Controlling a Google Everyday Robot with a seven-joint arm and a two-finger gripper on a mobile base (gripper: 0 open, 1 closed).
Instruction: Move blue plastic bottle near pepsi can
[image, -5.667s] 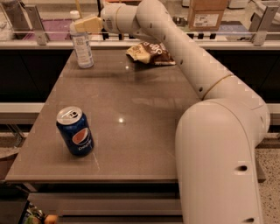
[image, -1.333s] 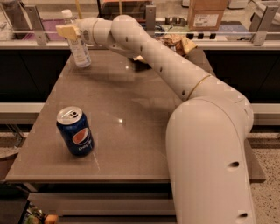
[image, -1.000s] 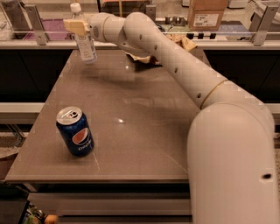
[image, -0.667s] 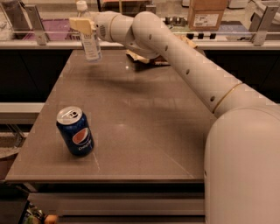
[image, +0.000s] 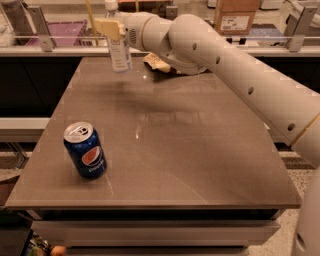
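Note:
The blue plastic bottle (image: 119, 47) is clear with a white cap and pale label. It hangs upright in the air above the far left part of the table. My gripper (image: 114, 29) is shut on the bottle's upper part, its pale fingers (image: 106, 26) on the near side. The pepsi can (image: 85, 150) stands upright near the table's front left edge, well apart from the bottle. My white arm (image: 225, 60) reaches in from the right across the far side of the table.
A crumpled snack bag (image: 157, 63) lies at the far middle of the grey table (image: 190, 145), partly hidden by my arm. Behind the table runs a counter with a rail, a purple tray (image: 65, 31) and a cardboard box (image: 235, 15).
The gripper closed on the bottle at the far left, lifted it off the table, and has carried it rightward and slightly nearer. The can has not moved.

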